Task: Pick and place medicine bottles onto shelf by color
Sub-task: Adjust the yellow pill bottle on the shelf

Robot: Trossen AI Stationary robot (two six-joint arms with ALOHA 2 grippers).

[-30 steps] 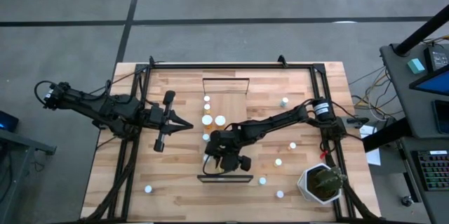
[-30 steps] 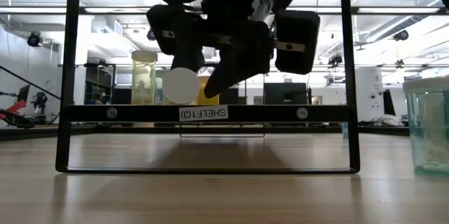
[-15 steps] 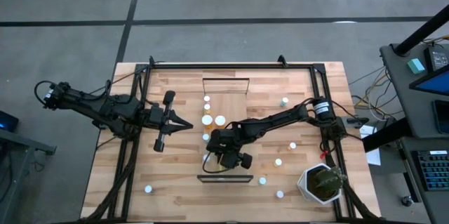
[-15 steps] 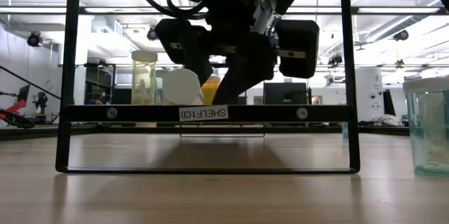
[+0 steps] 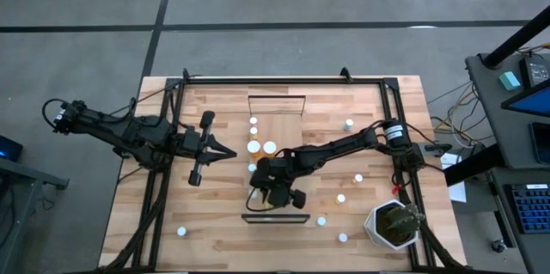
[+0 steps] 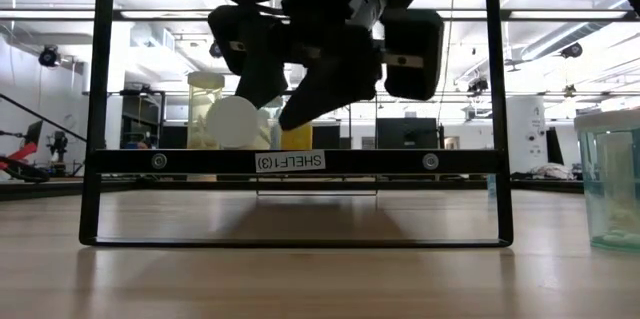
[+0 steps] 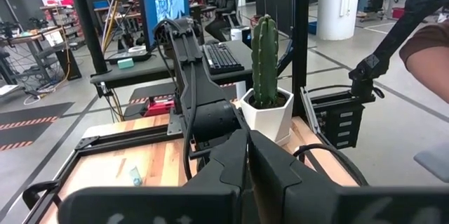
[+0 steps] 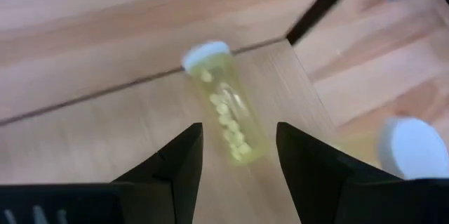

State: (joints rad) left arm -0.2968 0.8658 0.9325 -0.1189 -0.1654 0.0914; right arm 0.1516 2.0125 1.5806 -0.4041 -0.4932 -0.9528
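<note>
Nearest me, the right gripper (image 5: 260, 195) hung over the shelf (image 5: 277, 155) with its fingers (image 8: 184, 155) spread and holding nothing; a yellow-green bottle (image 8: 223, 101) lay on its side on the plank below. Farther off, the left gripper (image 5: 225, 153) waited pinched closed beside the shelf.

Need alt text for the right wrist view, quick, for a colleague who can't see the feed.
The right gripper has its fingers open over a yellowish medicine bottle with a white cap, lying on the light-wood shelf. A second white-capped bottle sits at the picture's edge.
</note>
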